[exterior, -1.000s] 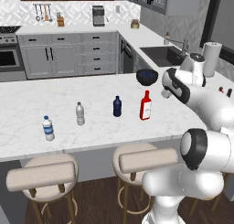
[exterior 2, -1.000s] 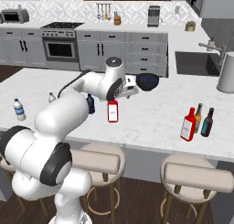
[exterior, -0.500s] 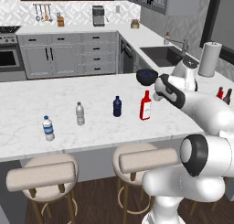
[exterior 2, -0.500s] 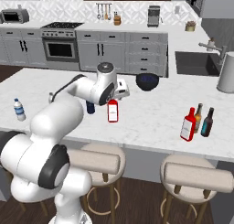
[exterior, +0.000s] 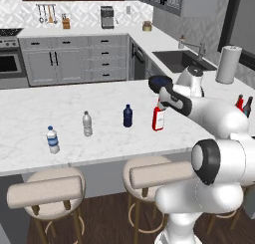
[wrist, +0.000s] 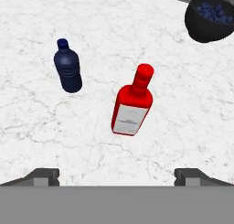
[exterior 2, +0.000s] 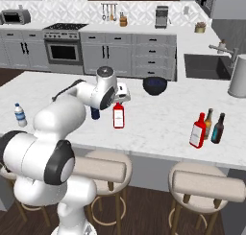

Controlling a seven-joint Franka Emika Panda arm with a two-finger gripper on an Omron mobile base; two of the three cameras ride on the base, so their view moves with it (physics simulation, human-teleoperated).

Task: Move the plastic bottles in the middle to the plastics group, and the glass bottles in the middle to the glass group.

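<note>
A red bottle with a white label stands mid-counter. My gripper hovers open just above it, nothing between its fingers. The navy-blue plastic bottle stands close to the left of the red one, partly hidden by my arm in the right base view. Two clear water bottles stand farther left. At the right end, another red bottle stands beside a brown bottle and a dark teal bottle.
A dark bowl of berries sits just behind the red bottle. A paper towel roll stands near the sink. Three stools line the counter's front edge.
My arm has swung left from the bowl's right side toward the middle, bringing the open gripper over the red bottle. The bottles have not moved.
</note>
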